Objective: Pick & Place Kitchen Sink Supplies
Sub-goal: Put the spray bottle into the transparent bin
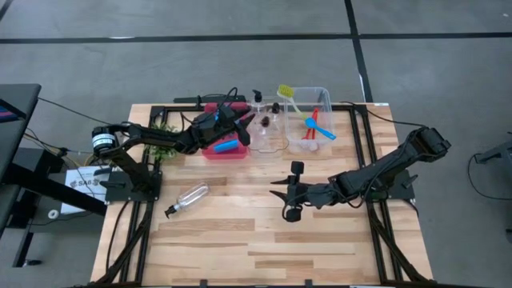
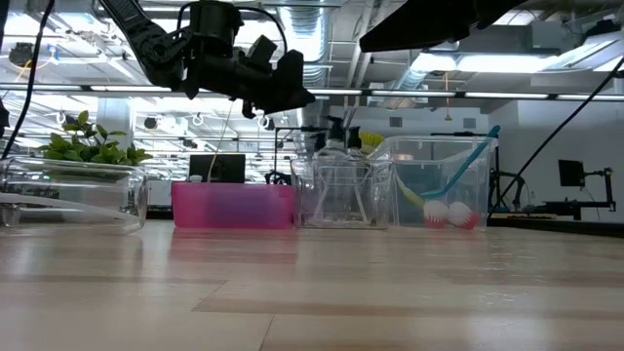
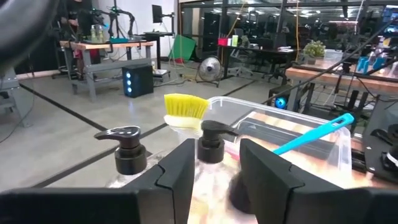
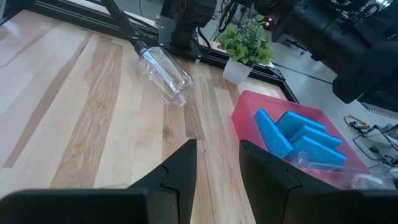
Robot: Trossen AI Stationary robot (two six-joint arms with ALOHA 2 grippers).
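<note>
1. The right claw (image 1: pixel 282 198) is seen empty, fingers parted, low over the surface (image 1: pixel 240 248).
2. The fallen bottle (image 1: pixel 187 197) is judged light, slippery; its neck suits gripping.
3. The left claw (image 1: pixel 245 122), parted and empty, is held above the red tray (image 1: pixel 210 152).

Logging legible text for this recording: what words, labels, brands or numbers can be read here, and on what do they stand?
"SAB": partial dark lettering on the white plate under the left arm's base, high view; the rest is cut off or too small to read.
Bottles, bins, tray, sponges: no legible text.
</note>
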